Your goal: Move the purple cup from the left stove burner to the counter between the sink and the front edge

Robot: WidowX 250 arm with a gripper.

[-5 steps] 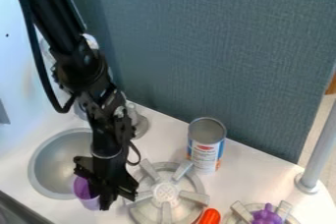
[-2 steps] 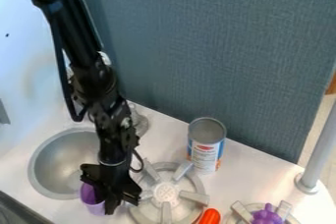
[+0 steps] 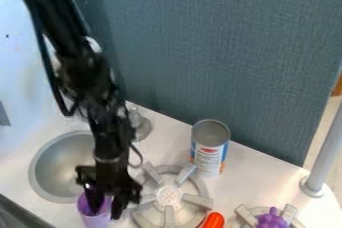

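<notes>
"So, what's nearest you?"

"The purple cup point(image 3: 92, 218), at the lower end of my hand point(image 3: 107, 210), partly hidden by it. I can't tell whether I've gripped it."

"And around them?"

"An orange-red thing point(image 3: 214, 220) at the near edge, then a stove burner point(image 3: 169, 196) beside my hand, the sink point(image 3: 48, 174) opposite, and farther back, an upright can point(image 3: 208, 158)."

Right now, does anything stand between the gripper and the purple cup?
Nothing visible does: the gripper is right at the mouth of the purple cup. The nearby burner lies to the picture's right, out of the way.
</notes>
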